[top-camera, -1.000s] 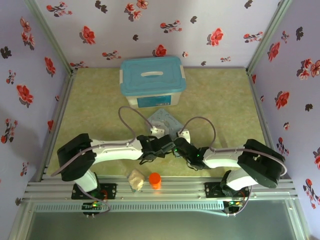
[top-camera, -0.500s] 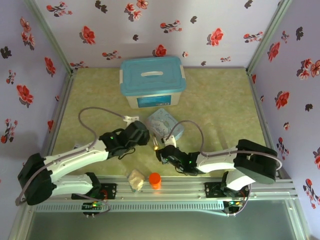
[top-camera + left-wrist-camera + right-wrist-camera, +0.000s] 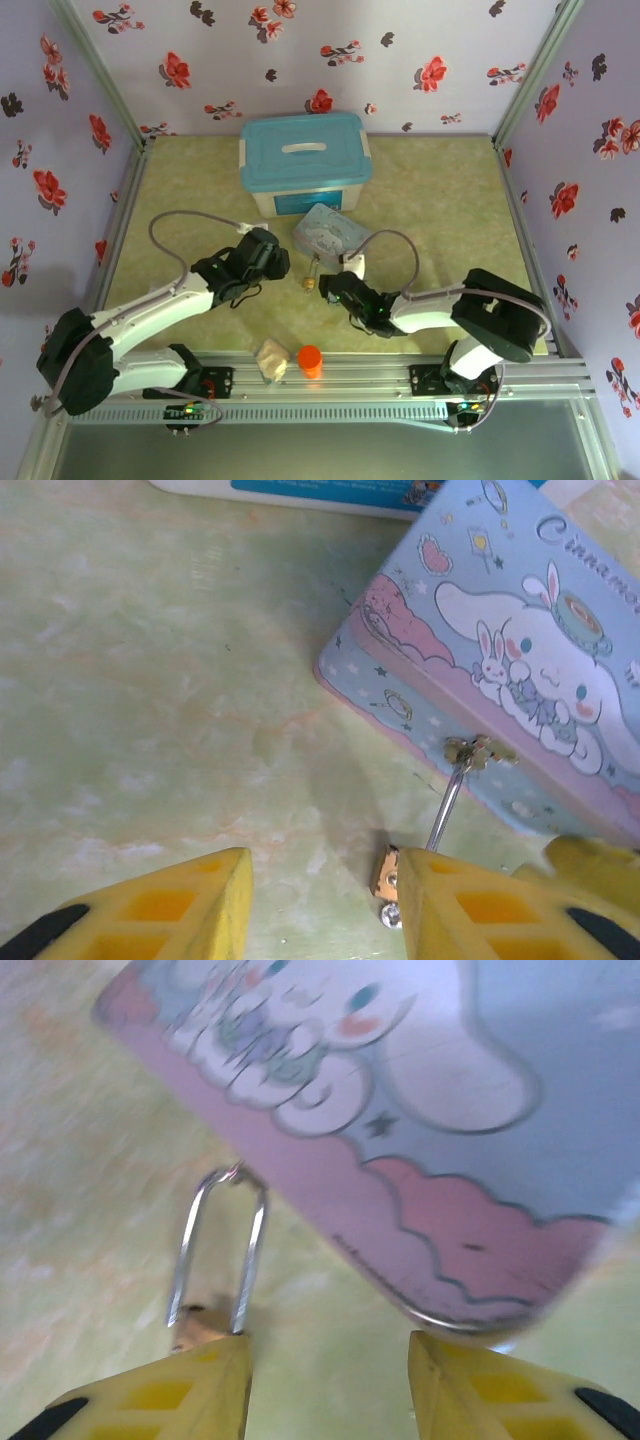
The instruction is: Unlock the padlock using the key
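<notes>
The brass padlock (image 3: 310, 281) lies on the green table, its silvery shackle (image 3: 218, 1250) hooked through the hasp (image 3: 478, 752) of the cartoon-printed tin (image 3: 327, 234). My left gripper (image 3: 322, 880) is open just left of the padlock (image 3: 387, 872), and its right finger (image 3: 480, 905) hides part of the brass body. My right gripper (image 3: 328, 1355) is open too, with bare table between its fingers. The padlock (image 3: 195, 1325) sits just above the right gripper's left finger (image 3: 160, 1395). A small silvery bit (image 3: 390, 913) shows at the padlock's lower end. I cannot tell whether it is the key.
A white box with a teal lid (image 3: 303, 160) stands behind the tin. An orange cylinder (image 3: 310, 360) and a beige lumpy thing (image 3: 270, 358) sit at the near edge between the arm bases. Flowered walls close in three sides.
Both grippers met over the padlock a second ago. The left arm has since drawn back to the left and opened. The right gripper has opened a little, and the tin has shifted slightly away.
</notes>
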Available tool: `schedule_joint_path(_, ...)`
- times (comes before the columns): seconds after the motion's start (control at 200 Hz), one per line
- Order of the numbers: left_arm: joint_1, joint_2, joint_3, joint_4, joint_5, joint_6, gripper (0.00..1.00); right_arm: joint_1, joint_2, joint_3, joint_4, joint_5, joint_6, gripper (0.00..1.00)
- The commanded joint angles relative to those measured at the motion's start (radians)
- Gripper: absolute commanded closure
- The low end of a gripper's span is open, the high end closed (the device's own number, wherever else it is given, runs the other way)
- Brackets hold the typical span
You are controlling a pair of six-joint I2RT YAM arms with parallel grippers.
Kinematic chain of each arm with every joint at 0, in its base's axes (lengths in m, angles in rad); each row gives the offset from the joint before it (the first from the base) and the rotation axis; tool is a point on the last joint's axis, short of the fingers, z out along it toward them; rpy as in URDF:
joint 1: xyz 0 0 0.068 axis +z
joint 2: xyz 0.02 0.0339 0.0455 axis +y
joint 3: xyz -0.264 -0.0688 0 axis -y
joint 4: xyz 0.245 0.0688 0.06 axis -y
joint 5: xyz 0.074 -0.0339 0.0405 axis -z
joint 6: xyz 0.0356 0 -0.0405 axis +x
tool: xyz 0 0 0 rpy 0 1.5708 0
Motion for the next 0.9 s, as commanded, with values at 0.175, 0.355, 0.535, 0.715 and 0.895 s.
schedule_joint_path(0.175, 0.002, 0.055, -0.030, 0.101, 0.071, 0.007, 0.58, -0.206, -0.100, -0.033, -0.127, 0.031, 0.045, 0.55)
schedule_joint_path(0.355, 0.000, 0.098, -0.054, 0.143, 0.105, -0.001, 0.59, -0.199, -0.224, -0.016, -0.270, 0.013, -0.043, 0.56)
schedule_joint_path(0.535, -0.009, 0.166, -0.084, 0.217, 0.122, 0.000, 0.63, -0.143, -0.254, -0.040, -0.258, -0.067, 0.012, 0.54)
schedule_joint_path(0.715, -0.011, 0.312, -0.022, 0.306, 0.073, 0.089, 0.65, -0.119, -0.150, -0.039, -0.154, -0.110, 0.059, 0.54)
schedule_joint_path(0.895, -0.015, 0.398, 0.000, 0.511, 0.111, 0.208, 0.72, -0.117, -0.142, -0.070, -0.120, -0.102, 0.088, 0.55)
